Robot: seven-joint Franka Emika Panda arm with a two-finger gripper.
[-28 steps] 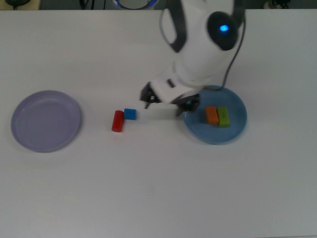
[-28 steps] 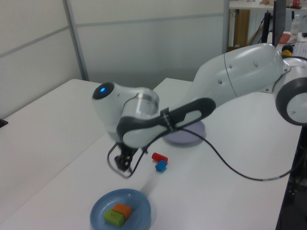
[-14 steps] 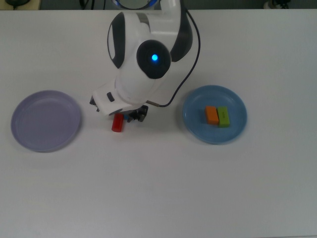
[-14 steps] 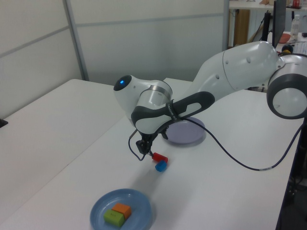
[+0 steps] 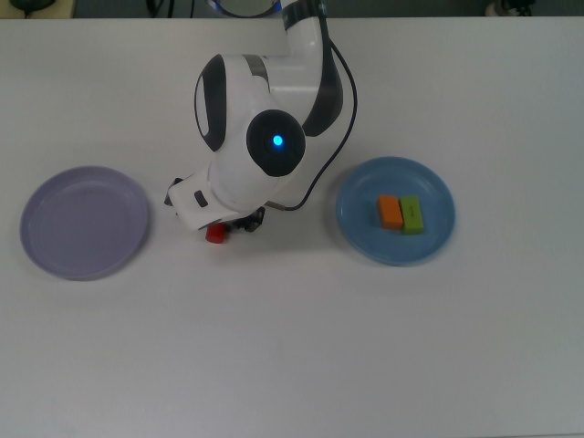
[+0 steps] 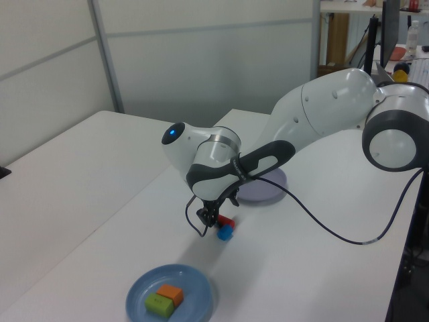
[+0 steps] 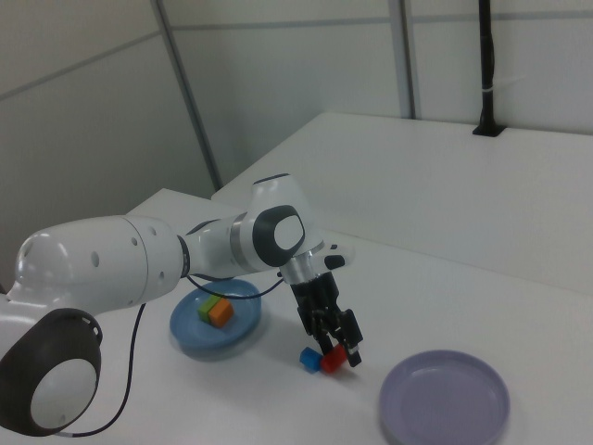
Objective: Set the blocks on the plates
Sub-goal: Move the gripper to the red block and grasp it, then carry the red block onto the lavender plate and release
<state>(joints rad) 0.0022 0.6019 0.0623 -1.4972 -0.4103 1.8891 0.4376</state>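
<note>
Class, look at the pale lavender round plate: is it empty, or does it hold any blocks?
Empty. The pale lavender round plate shows only its bare surface in the top view and the right view; the red block and blue cube lie on the table beside it.

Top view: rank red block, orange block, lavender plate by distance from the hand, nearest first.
1. red block: directly under the hand.
2. lavender plate: off to the top view's left.
3. orange block: on the blue plate, top view's right; clearly farther than the lavender plate.
</note>
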